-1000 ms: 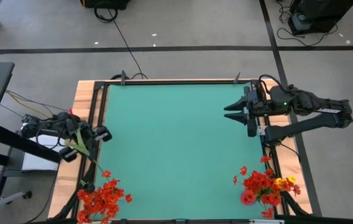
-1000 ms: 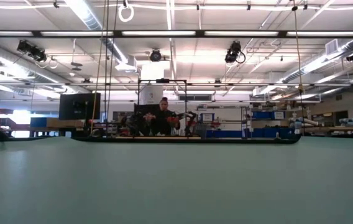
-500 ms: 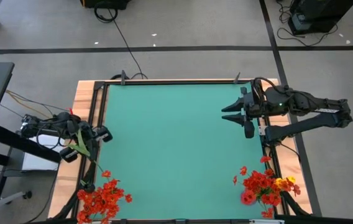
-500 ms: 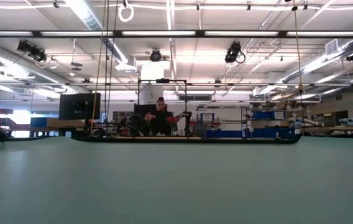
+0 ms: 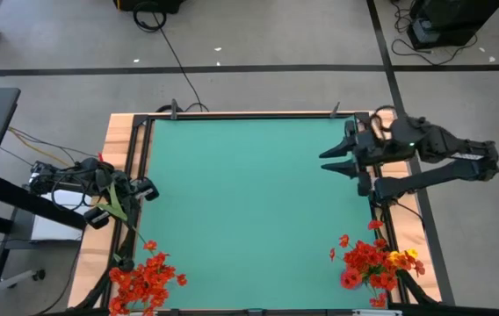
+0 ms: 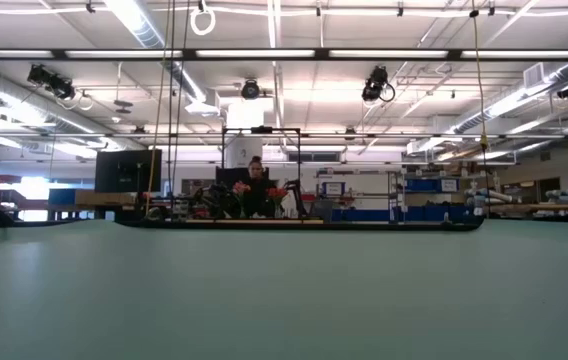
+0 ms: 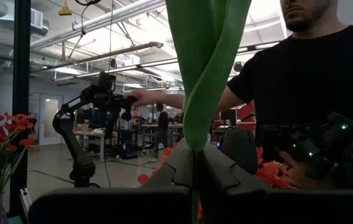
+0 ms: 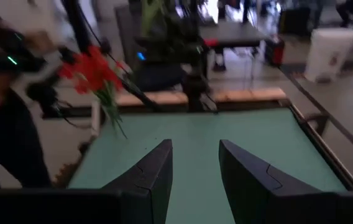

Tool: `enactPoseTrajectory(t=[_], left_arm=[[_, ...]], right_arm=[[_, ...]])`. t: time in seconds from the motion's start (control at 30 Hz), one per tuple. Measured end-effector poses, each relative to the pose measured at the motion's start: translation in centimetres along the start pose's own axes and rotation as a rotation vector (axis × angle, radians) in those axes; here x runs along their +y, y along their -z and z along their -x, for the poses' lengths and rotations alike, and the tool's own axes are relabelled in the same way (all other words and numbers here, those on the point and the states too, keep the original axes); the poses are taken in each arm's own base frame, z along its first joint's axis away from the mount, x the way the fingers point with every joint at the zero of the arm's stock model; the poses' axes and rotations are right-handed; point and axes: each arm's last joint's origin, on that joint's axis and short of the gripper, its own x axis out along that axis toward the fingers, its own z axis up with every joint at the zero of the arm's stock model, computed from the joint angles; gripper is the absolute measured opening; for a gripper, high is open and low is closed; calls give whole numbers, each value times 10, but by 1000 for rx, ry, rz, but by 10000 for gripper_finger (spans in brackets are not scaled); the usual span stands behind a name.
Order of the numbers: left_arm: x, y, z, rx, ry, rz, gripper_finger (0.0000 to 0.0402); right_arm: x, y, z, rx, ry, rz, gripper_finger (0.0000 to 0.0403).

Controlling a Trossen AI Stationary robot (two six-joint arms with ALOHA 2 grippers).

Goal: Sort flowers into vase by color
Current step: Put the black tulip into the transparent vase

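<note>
Green matting [image 5: 249, 211] covers the table top, framed by a black rail with a strip of bare wood [image 5: 113, 149] outside it on the left. Its whole middle is seen unoccupied in the high view.

The left gripper [image 5: 144, 189] is held at the left rail, jaws clenched on a flower stem [image 5: 131, 230]; a broad green leaf [image 7: 204, 68] rises from between its fingers [image 7: 226, 174] in the left wrist view. The stem runs down to a red-orange spray [image 5: 147, 279] at the near left corner.

A second bunch [image 5: 368, 263], red-orange with some yellow heads [image 5: 402, 258], stands at the near right corner, just beside the rail. No vase can be made out under either bunch in the high view.

The right gripper [image 5: 342, 160] is held over the right edge of the matting toward the far side, its fingers [image 8: 151, 171] parted with nothing between them.

A person in a black shirt [image 7: 301, 74] is seen close beyond the left arm, and another robot arm [image 7: 83, 137] stands farther off in the room. Cables [image 5: 175, 53] lie on the floor past the far edge.
</note>
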Motion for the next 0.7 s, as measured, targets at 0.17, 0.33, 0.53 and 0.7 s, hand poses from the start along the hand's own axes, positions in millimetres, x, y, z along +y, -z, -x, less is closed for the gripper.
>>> enactPoseTrajectory(t=[0.17,0.33,0.53,0.7], left_arm=[[0,0,0,1,2,0,11],[0,0,0,5,10,0,11],[-1,0,0,7,19,23,11],[-4,-3,0,-2,75,9,11]], right_arm=[[1,-6,9,-71,5,11,140],[0,-4,7,-58,15,11,140],[0,-4,4,-51,14,-15,140],[0,-4,3,-48,14,-30,140]])
